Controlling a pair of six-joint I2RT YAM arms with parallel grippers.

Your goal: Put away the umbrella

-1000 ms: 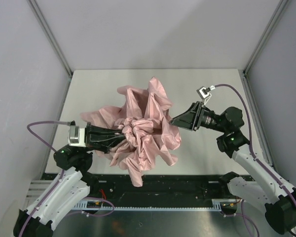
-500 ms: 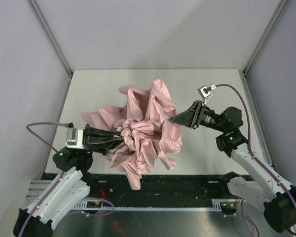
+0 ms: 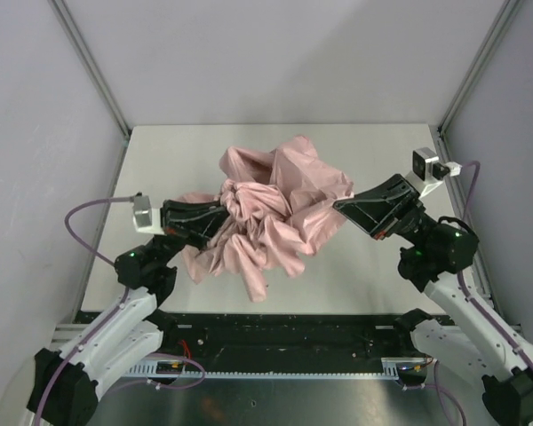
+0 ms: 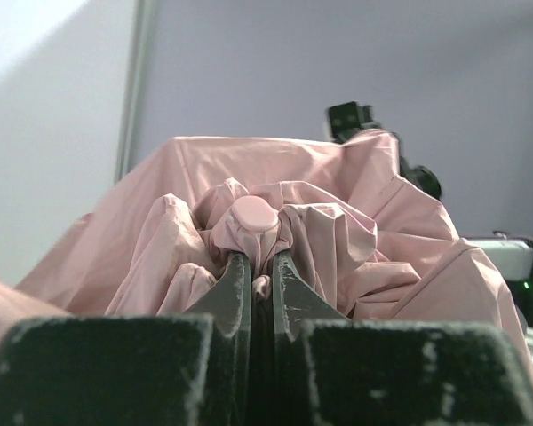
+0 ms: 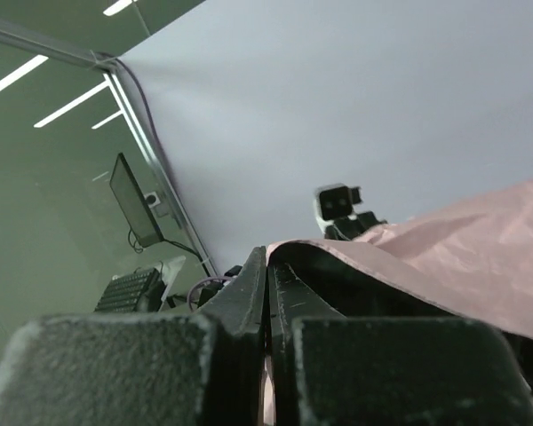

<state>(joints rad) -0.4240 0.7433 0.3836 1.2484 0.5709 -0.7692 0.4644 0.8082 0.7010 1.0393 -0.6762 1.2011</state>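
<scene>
The pale pink umbrella (image 3: 275, 217) hangs as a crumpled mass of fabric, lifted above the table between both arms. My left gripper (image 3: 220, 216) is shut on the bunched fabric at its left side, just below a round pink cap (image 4: 255, 214) seen in the left wrist view. My right gripper (image 3: 339, 206) is shut on a thin edge of the canopy at its right side; the fabric (image 5: 444, 257) drapes away from the jaws to the left. Shaft and handle are hidden in the folds.
The white table (image 3: 382, 160) is walled by grey panels at left, back and right, with metal posts at the back corners. A dark rail with cables runs along the near edge (image 3: 293, 328) between the arm bases.
The right gripper closed on the canopy's edge and swung up and right. The left arm moved its end back, so the whole umbrella shifted toward the back.
</scene>
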